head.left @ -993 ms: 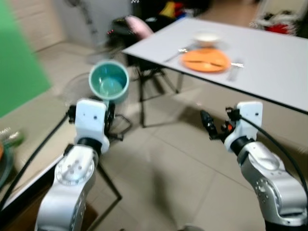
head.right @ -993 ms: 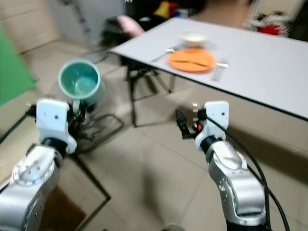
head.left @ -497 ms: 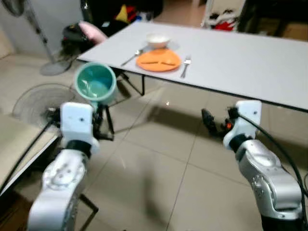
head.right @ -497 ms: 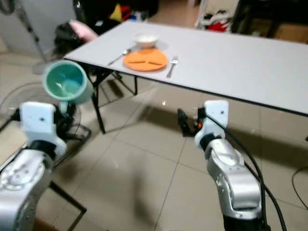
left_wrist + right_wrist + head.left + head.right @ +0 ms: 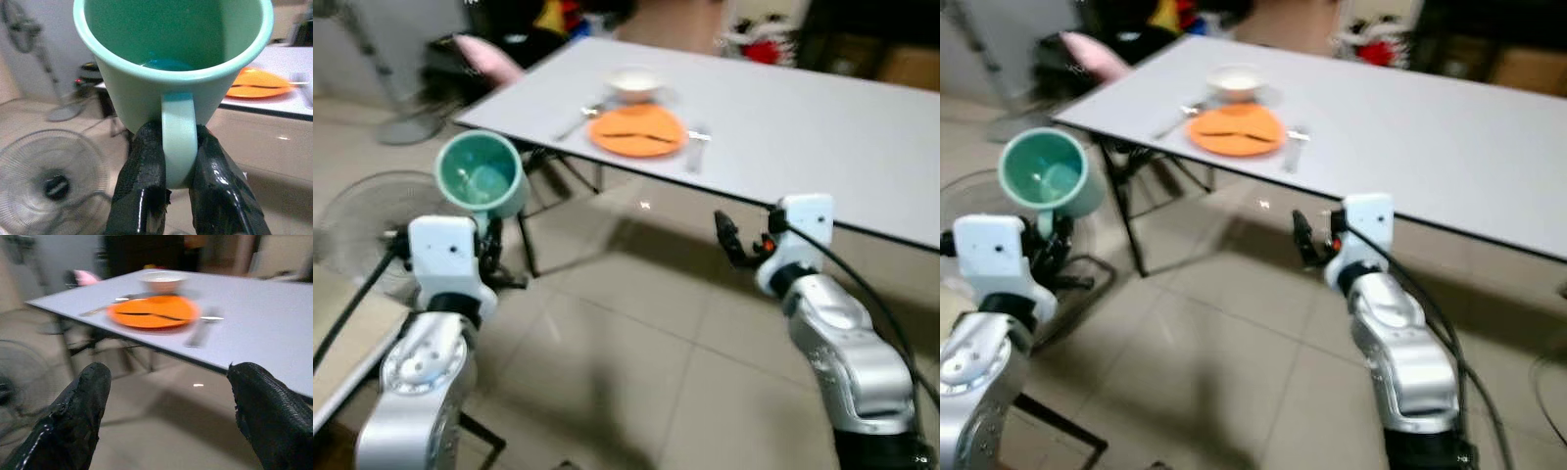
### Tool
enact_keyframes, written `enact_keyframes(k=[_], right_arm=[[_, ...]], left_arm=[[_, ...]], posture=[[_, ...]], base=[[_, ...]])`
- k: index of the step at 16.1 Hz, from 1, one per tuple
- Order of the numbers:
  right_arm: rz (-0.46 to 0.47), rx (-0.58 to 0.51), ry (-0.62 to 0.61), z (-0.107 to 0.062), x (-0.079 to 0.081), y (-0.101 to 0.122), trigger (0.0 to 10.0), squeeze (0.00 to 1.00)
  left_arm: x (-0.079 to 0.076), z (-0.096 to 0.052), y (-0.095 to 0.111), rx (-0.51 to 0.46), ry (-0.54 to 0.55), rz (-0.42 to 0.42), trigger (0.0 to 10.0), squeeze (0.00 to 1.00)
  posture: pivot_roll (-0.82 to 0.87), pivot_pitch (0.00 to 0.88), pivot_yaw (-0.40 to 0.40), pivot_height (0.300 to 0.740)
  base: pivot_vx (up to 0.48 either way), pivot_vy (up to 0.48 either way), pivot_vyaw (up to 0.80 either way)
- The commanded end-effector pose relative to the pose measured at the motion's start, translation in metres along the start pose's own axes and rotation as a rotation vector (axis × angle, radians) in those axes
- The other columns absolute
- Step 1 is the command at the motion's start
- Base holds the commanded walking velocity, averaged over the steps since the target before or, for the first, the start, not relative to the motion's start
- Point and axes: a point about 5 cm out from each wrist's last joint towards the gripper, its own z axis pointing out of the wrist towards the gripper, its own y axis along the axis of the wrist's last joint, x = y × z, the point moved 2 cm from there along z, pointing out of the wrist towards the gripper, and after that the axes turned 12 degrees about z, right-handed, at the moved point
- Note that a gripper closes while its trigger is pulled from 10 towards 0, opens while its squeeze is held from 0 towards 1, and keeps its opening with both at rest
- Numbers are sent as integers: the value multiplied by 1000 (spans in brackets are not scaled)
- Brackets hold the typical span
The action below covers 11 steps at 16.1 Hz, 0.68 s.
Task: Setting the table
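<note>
- Surface (image 5: 822, 117): white, at 12 to 2 o'clock.
- Orange plate (image 5: 637, 128): on surface, 12 o'clock; white bowl (image 5: 634, 81) just beyond.
- Teal mug (image 5: 481, 176): 10 o'clock, handle pinched by left end effector (image 5: 177, 171).
- Right end effector (image 5: 171, 416): fingers spread, empty, before surface edge.

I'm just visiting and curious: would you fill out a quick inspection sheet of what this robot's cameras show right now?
Surface: white table, mostly bare.
Job's things: orange plate, small white bowl behind it, cutlery beside the plate; green mug carried in the air.
Clutter: nothing seen on the table.
Grippers: left gripper clamps the mug's handle; right gripper open, holding nothing.
Cables: black cables along both arms.
Surroundings: tiled floor, floor fan, dark chair with pink item.
</note>
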Motion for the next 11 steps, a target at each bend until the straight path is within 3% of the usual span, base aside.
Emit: enact_keyframes(k=[1,6,11], right_arm=[[-17,-22,11,1,-1,6,10000,0],[-10,-18,15,4,-1,6,10000,0],[-30,-24,35,7,1,9,10000,0]], left_arm=[[-2,2,7,-28,-8,-4,10000,0],[-1,6,9,-43,-18,6,10000,0],[-2,11,11,-51,-32,6,10000,0]], posture=[[-67,0,25,740],[-66,0,31,740],[-69,0,30,740]], base=[[416,0,0],[414,0,0],[414,0,-800]])
